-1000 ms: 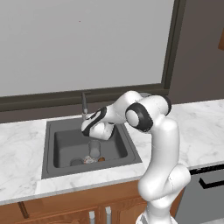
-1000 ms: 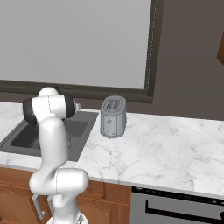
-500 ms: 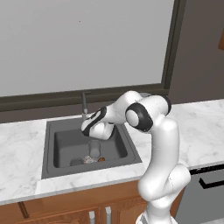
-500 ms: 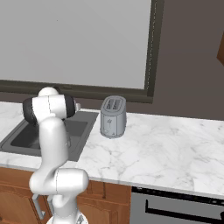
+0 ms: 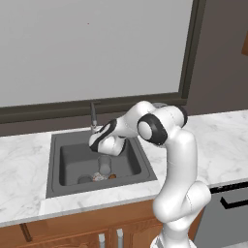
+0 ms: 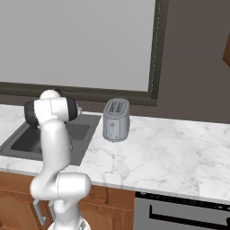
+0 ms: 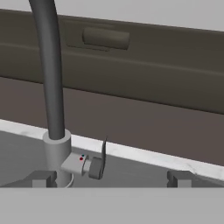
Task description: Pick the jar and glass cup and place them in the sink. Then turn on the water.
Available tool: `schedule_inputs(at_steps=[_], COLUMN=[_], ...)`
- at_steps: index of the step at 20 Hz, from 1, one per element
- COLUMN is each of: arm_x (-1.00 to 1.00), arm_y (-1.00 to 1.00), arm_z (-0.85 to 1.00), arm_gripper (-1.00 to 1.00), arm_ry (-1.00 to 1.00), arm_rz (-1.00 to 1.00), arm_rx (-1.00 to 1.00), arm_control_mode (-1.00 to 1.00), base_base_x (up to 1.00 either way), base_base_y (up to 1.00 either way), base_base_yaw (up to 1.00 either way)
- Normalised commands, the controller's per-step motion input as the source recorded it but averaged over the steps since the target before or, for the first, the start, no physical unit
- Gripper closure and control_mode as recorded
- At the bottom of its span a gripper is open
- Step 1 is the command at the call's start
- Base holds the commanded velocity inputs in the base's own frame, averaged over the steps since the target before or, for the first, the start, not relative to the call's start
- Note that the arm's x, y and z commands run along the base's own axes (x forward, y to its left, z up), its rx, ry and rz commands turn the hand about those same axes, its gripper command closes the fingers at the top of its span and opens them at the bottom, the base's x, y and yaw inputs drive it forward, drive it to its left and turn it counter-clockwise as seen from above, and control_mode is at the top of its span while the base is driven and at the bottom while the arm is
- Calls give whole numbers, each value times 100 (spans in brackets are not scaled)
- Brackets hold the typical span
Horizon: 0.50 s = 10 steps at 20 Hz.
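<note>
The dark grey sink (image 5: pixel 72 160) holds the glass cup (image 5: pixel 104 164), a grey tumbler standing upright on the basin floor. Just in front of the cup, the jar (image 5: pixel 100 177) with brown bits rests beside the round drain (image 5: pixel 85 179). My gripper (image 5: pixel 94 140) hovers over the back of the basin, close to the slim dark faucet (image 5: pixel 93 116). In the hand view the gripper (image 7: pixel 111 178) is open, its fingertips (image 7: pixel 41 178) wide apart and holding nothing. It faces the faucet's spout (image 7: pixel 49 65), grey base (image 7: pixel 57 153) and thin side lever (image 7: pixel 104 153). I see no water running.
A silver toaster (image 6: pixel 116 119) stands on the marble counter (image 6: pixel 170 152) right of the sink (image 6: pixel 27 140). A dark window sill (image 5: pixel 48 114) runs along the wall behind the faucet. An oven front (image 6: pixel 179 211) sits below the counter at right.
</note>
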Motion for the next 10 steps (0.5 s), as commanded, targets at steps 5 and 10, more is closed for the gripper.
schedule_inputs(at_steps=[5,10], arm_x=[0,0], arm_y=[2,0], arm_z=[-4,-7], arm_gripper=[-100,-100], arm_ry=[-2,-3], arm_rz=[0,0], arm_rx=[1,1], arm_control_mode=[-100,-100], base_base_x=[0,0], base_base_y=[0,0], base_base_yaw=[0,0])
